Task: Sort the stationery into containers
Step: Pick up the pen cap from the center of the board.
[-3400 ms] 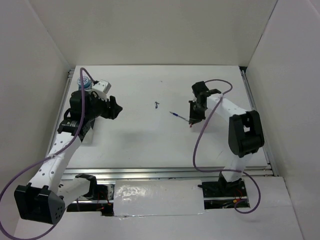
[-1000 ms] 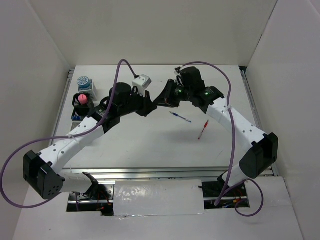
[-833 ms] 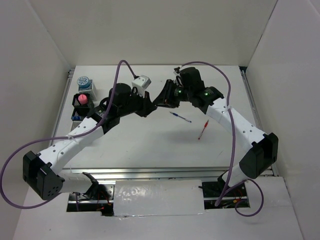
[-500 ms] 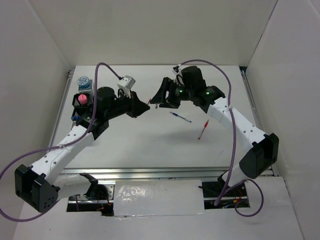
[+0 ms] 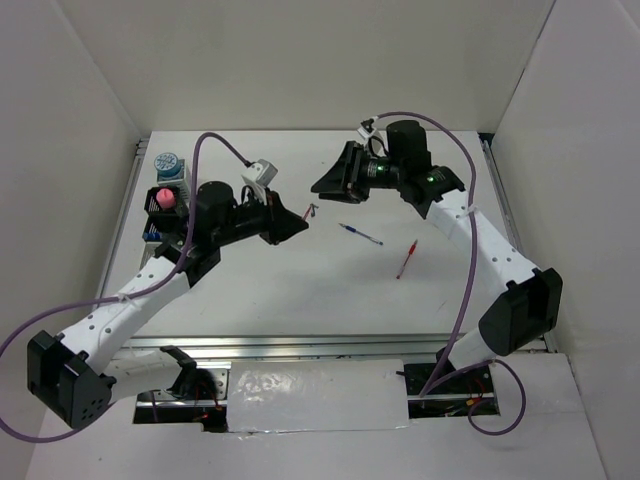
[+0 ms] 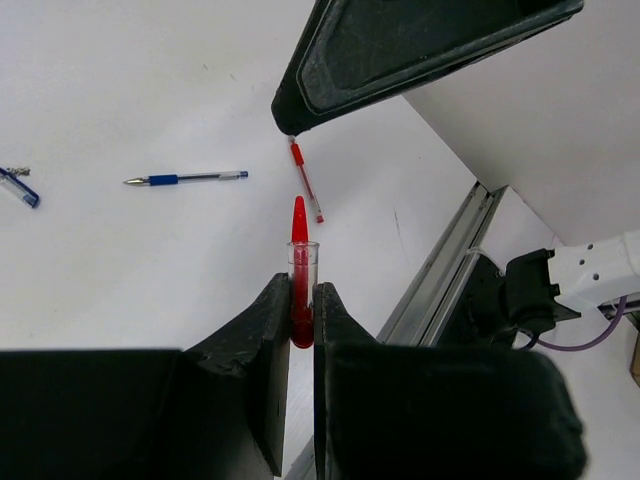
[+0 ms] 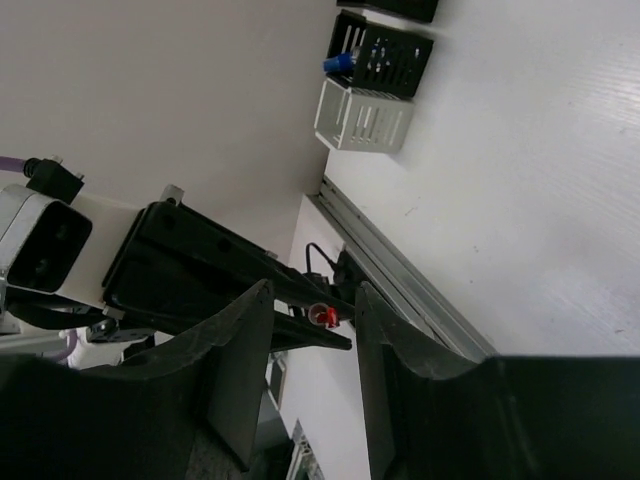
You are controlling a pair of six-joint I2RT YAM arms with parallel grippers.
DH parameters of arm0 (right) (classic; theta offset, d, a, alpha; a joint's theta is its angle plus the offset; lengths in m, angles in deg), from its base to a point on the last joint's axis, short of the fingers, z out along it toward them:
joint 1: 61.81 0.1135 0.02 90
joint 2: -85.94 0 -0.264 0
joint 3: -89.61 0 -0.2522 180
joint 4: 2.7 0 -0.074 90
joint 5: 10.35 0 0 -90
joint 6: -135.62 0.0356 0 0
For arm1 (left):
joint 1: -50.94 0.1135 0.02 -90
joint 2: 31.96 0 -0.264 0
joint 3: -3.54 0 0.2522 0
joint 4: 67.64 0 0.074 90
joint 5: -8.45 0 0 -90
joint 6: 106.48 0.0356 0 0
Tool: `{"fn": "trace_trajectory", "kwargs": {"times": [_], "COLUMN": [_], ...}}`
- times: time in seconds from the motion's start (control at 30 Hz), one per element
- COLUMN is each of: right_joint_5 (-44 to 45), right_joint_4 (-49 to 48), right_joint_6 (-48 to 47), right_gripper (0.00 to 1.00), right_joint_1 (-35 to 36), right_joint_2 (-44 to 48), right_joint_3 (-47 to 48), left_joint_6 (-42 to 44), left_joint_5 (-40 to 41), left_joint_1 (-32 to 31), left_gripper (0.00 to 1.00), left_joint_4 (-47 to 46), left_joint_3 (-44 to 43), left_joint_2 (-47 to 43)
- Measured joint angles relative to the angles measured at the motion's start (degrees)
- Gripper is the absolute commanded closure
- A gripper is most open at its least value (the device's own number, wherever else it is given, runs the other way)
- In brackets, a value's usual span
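Jaws of the left gripper [image 6: 300, 300] are narrow and pinch the short red piece [image 6: 298, 262], held off the worktop [image 5: 300, 290]. In the top view the right gripper [image 5: 330, 183] is at 1 o'clock from it, its jaws wide with nothing between. Blue pen [image 5: 360, 234] lies at 3 o'clock, the red pen [image 5: 406, 259] beyond it. The organizer boxes [image 5: 180, 182] stand at 9 o'clock.

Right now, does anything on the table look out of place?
No damage. The blue pen and red pen lie loose mid-table, far from the containers; the left end effector grips a short red piece.
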Motion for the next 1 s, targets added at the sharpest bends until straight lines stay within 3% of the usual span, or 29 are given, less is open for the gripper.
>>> {"fn": "trace_trajectory", "kwargs": {"times": [0.6,0.87,1.0], "right_joint_5": [1.4,2.1,2.4], "right_joint_4": [0.3,0.3,0.4], "right_joint_6": [0.2,0.2,0.1], "right_gripper": [0.62,0.8,0.83], "right_joint_1": [3.3,3.4,3.4], "right_joint_2": [0.0,0.0,0.0], "right_joint_3": [-1.1,-1.1,-1.1], "left_joint_6": [1.4,1.4,1.5], "left_joint_5": [4.1,4.2,4.3], "left_joint_1": [-1.2,-1.3,-1.3], "left_gripper": [1.0,1.0,1.0], "left_joint_4": [0.3,0.3,0.1], "left_joint_3": [-2.3,-2.3,-2.3], "left_joint_2": [1.9,1.9,1.9]}}
